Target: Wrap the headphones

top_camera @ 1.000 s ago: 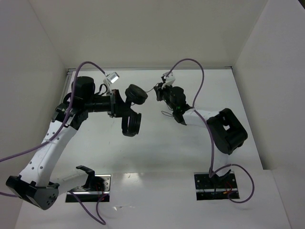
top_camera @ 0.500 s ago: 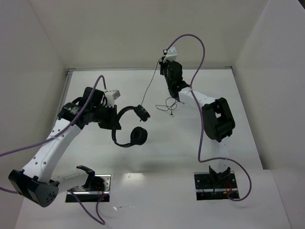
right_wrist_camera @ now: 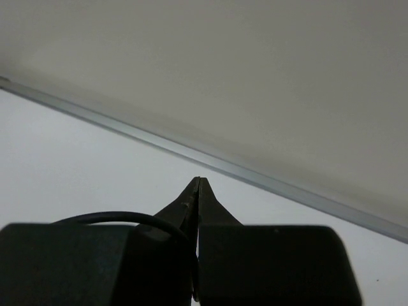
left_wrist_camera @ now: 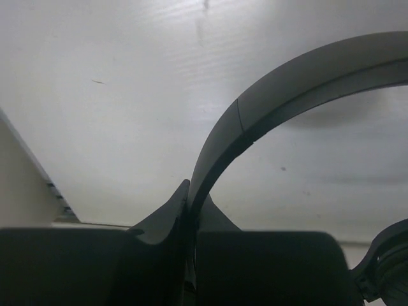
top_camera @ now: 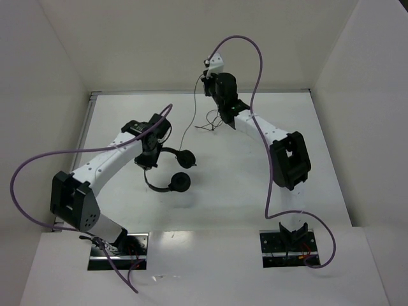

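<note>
The black headphones point(top_camera: 172, 185) hang over the middle-left of the white table, the two round ear pads point(top_camera: 187, 159) to the right of my left gripper point(top_camera: 148, 158). That gripper is shut on the thin arched headband point(left_wrist_camera: 268, 102), which rises from between the jaws in the left wrist view. The thin dark cord point(top_camera: 190, 118) runs from the headphones up to my right gripper point(top_camera: 207, 85), held high near the back wall. The right gripper point(right_wrist_camera: 199, 183) is shut on the cord point(right_wrist_camera: 108, 217), which curves in from the left. A loose tangle of cord point(top_camera: 209, 125) hangs below it.
White walls close in the table on the left, back and right, with a metal strip point(top_camera: 146, 92) along the back edge. Thick purple cables point(top_camera: 255, 70) loop over both arms. Two base plates point(top_camera: 287, 245) sit at the near edge.
My right gripper has risen and moved back-left toward the wall, drawing the cord out long. My left arm has swung and turned, bringing the headphones lower over the table.
</note>
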